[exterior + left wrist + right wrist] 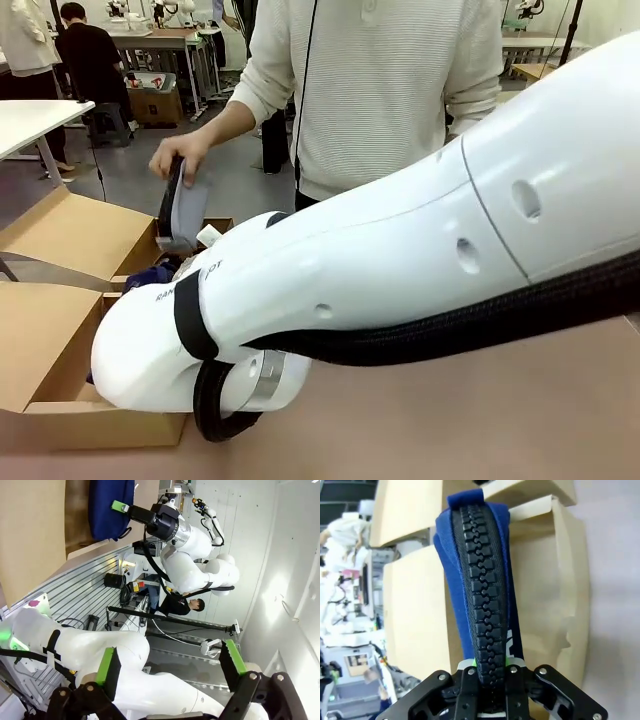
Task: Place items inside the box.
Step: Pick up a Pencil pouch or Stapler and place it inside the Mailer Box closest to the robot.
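Reaching across the counter from the robot's right, the right arm stretches over to the box, which sits at the robot's left with its flaps folded open. From where I stand the arm hides most of the box's mouth.

The navy pouch is clamped at one end in the right hand, the fingers pinched tight on either side of the zip. Its long axis runs straight out from the fingers, zip edge facing the wrist camera, and the far end points at the box, with cardboard flaps and walls on both sides of it. So I judge the coming move to be short and along that axis: lower, then let go. How deep the pouch already sits in the box I cannot tell.

Behind this box the person's hand holds the grey pouch upright over a second box, close beside the arm's wrist. That is the one thing I would call in the way, though the two pouches are heading for separate mouths.

The left hand is well apart from all this, its fingers spread and empty, so the right is clearly nearer.
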Robot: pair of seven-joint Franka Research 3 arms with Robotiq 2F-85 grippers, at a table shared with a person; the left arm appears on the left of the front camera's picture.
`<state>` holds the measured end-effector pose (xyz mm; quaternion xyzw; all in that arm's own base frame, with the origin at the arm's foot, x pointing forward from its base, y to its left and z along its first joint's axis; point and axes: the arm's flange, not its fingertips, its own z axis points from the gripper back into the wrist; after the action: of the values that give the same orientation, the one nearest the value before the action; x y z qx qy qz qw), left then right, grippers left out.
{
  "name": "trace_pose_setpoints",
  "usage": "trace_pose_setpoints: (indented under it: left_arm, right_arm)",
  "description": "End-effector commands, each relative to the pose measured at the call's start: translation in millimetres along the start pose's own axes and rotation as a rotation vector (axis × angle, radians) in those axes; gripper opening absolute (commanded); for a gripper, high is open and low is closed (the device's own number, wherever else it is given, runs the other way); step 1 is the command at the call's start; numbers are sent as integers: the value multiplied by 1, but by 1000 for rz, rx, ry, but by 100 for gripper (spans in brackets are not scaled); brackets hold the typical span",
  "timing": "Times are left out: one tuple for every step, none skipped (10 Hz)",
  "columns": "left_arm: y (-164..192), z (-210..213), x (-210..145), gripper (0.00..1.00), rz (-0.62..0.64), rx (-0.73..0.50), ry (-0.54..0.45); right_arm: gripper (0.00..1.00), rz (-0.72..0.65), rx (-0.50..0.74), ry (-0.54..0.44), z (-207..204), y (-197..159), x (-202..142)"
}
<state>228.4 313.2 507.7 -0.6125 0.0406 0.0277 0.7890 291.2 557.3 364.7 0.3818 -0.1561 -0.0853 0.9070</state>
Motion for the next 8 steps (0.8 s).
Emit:
trace_pose_setpoints:
  left_arm:
    - [2,-2,-1,100,2,9,2]
    - [2,-2,-1,100,2,9,2]
    - [2,-2,-1,100,2,9,2]
    - [2,-2,-1,100,2,9,2]
    - [2,-2,-1,100,2,9,2]
    - [2,-2,-1,100,2,9,2]
    - [2,-2,-1,100,2,9,2]
    - [2,-2,-1,100,2,9,2]
  right_arm:
    - [8,-31,-65,-26,9,73,-16]
    - [8,-23,-67,-11,8,73,-17]
    - [32,-12,-52,16,8,73,-17]
    - [63,-3,-47,41,8,74,-18]
    - [87,11,-35,76,9,74,-19]
    - [100,16,-33,100,9,75,-20]
    - [100,20,-43,96,8,74,-21]
    - [100,21,-59,79,7,73,-20]
